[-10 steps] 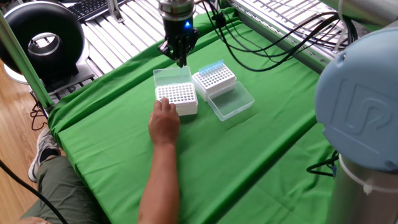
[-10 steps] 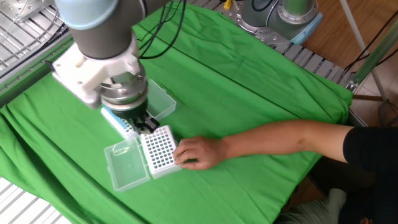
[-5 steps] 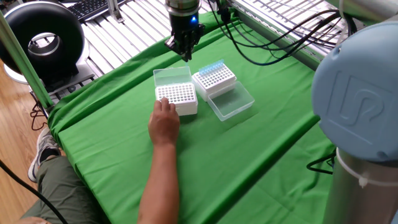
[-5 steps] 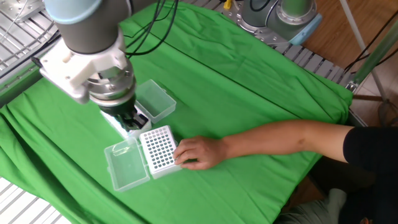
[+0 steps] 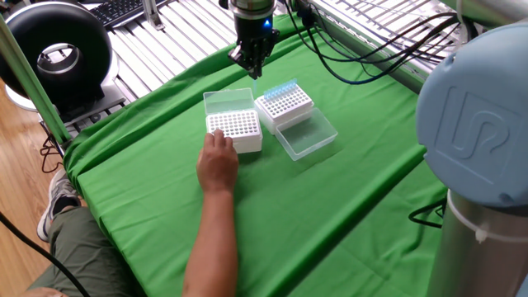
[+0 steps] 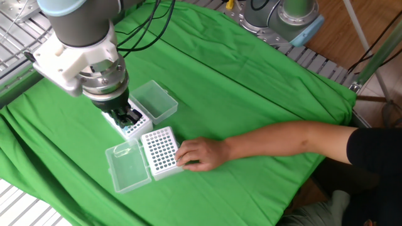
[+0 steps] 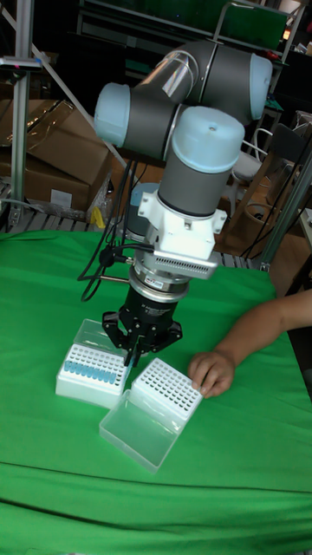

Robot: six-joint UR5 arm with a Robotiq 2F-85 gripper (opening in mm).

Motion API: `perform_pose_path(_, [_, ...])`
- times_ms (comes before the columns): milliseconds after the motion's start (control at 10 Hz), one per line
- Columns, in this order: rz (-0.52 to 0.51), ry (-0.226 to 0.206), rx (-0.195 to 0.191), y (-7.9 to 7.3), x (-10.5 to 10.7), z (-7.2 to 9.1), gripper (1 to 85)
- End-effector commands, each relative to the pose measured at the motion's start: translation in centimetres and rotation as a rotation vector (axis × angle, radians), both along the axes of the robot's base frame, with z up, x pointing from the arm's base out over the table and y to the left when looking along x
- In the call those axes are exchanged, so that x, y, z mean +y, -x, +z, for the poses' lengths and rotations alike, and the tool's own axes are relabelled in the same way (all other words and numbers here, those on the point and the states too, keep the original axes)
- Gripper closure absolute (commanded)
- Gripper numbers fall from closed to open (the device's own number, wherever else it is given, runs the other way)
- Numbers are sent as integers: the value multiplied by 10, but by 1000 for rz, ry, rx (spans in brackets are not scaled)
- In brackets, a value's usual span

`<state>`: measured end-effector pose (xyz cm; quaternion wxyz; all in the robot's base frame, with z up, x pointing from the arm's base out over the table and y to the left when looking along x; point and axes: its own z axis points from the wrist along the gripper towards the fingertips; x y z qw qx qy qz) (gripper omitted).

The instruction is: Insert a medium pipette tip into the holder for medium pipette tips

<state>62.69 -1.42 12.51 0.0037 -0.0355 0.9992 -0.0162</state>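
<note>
My gripper point(image 5: 255, 76) hangs just above the holder for medium pipette tips point(image 5: 285, 101), a white rack with blue-topped tips in some rows. The other fixed view shows the gripper point(image 6: 125, 117) covering most of that holder point(image 6: 132, 128). In the tall view the fingers come together at the gripper point(image 7: 136, 354). A thin pale medium pipette tip point(image 7: 130, 369) points down from them toward the holder point(image 7: 90, 375). The gripper looks shut on the tip.
A second white rack point(image 5: 237, 128) with bare holes sits beside the holder, and a person's hand point(image 5: 219, 157) rests against it. Clear lids point(image 5: 308, 136) point(image 5: 228, 101) lie open next to both racks. Green cloth point(image 5: 330, 214) covers the table.
The gripper has shifted a little sideways over the blue-tipped holder. The person's hand and both racks have stayed put.
</note>
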Motion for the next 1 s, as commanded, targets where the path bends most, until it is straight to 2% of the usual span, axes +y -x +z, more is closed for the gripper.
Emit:
perform_pose_path(0, [1,-15,-12,2,-1,-8,847])
perform_pose_path(500, [1,-13,-10,11,-4,-16,847])
perform_pose_path(900, [-1,-12,0,18,-4,-14,847])
